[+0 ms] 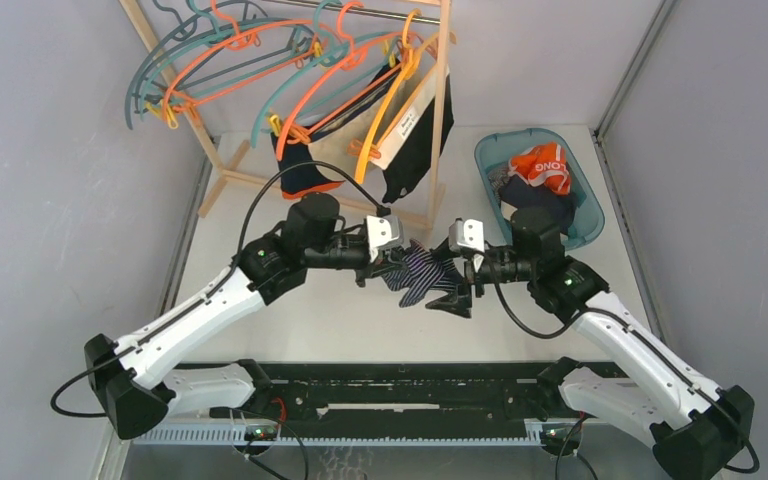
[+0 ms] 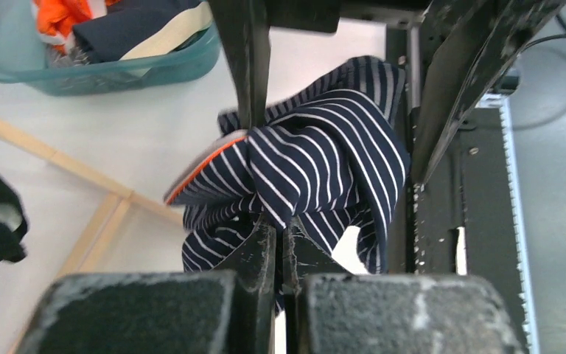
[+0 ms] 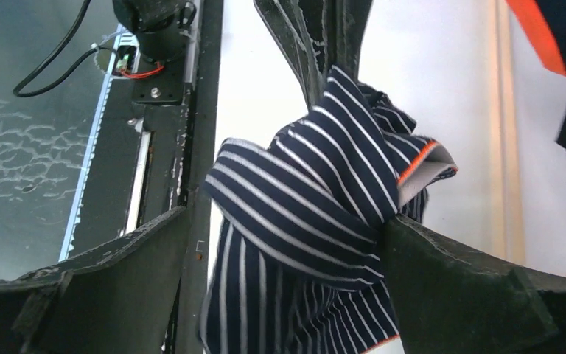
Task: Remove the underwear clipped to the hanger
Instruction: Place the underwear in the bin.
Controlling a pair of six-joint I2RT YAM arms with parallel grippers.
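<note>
left tool point(image 1: 395, 265) pinching striped briefs point(image 1: 425, 278) | white table point(image 1: 310, 320) | grey walls point(image 1: 50, 150)

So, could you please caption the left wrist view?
Left gripper shut on striped briefs, right gripper open around them.

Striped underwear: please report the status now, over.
Left gripper shut on striped underwear. Right gripper open, jaws on both sides of it. Cloth held above table, off any hanger. Basket at right, path looks free.
</note>
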